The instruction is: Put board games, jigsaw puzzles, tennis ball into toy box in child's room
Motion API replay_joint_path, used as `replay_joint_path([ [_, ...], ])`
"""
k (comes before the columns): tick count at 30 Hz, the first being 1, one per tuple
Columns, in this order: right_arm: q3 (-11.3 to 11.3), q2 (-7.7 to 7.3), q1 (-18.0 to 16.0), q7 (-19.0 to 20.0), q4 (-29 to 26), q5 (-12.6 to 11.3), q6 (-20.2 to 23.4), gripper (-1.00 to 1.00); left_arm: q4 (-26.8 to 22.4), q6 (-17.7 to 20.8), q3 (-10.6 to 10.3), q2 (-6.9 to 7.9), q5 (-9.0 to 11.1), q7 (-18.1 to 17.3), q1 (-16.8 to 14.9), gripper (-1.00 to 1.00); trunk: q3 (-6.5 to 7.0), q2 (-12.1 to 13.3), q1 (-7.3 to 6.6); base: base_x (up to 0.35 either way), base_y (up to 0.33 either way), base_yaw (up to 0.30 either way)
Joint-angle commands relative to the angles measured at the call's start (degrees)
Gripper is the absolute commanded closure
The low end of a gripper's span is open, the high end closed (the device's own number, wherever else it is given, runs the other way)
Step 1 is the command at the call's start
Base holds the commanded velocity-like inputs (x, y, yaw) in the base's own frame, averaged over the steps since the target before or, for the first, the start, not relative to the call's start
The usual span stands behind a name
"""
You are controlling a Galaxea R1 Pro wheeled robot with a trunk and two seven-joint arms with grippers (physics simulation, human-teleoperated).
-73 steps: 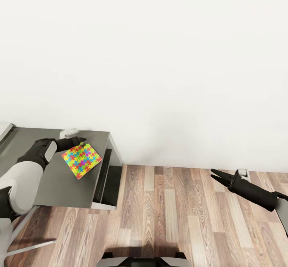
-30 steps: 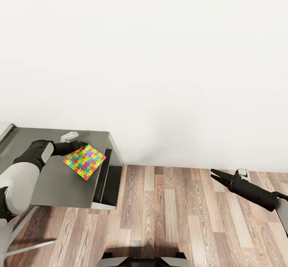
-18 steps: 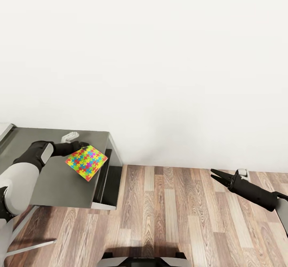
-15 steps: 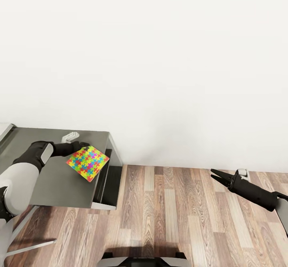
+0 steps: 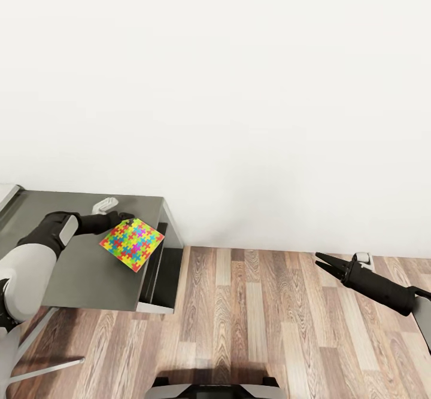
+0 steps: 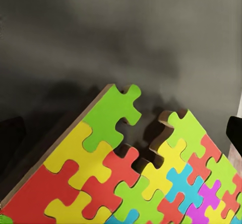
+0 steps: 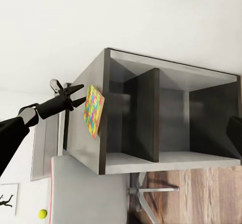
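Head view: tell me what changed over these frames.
The left gripper has carried the multicoloured jigsaw puzzle board sideways toward the grey table's right edge, its corner now overhanging. The right gripper, open above the wooden floor, stayed put.

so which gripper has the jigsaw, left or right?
Neither now: the left gripper is open at a corner of the jigsaw puzzle on the grey table. The right gripper hangs empty over the floor.

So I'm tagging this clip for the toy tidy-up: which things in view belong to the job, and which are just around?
Job:
jigsaw puzzle, lying on the table by the open left gripper
tennis ball
table

Just around:
right gripper, over the wood floor
white wall
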Motion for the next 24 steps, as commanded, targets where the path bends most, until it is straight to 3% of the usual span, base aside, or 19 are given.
replay_joint_path([
  [1,0.0,-0.01,0.0,0.2,0.0,0.0,0.2,-1.0,0.3,0.4,0.2,0.0,-0.8,-0.2,0.0,-1.0,-0.09,-0.1,0.04,0.0,0.0,0.0],
  [10,0.0,0.02,0.0,0.2,0.0,0.0,0.2,-1.0,0.3,0.4,0.2,0.82,-1.1,-4.1,0.0,-1.0,-0.09,-0.1,0.04,0.0,0.0,0.0],
  [16,0.0,-0.01,0.0,0.2,0.0,0.0,0.2,-1.0,0.3,0.3,0.2,1.44,-1.1,-4.6,0.1,-1.0,-0.09,-0.1,0.04,0.0,0.0,0.0],
  [21,0.0,0.02,0.0,0.2,0.0,0.0,0.2,-1.0,0.2,0.2,0.4,3.58,-0.6,-4.9,0.1,-1.0,-0.09,-0.1,0.04,0.0,0.0,0.0],
  [24,0.0,0.03,0.0,0.2,0.0,0.0,0.2,-1.0,-0.1,0.2,0.5,6.04,-0.4,-7.9,0.1,-1.0,-0.09,-0.1,0.04,0.0,0.0,0.0],
])
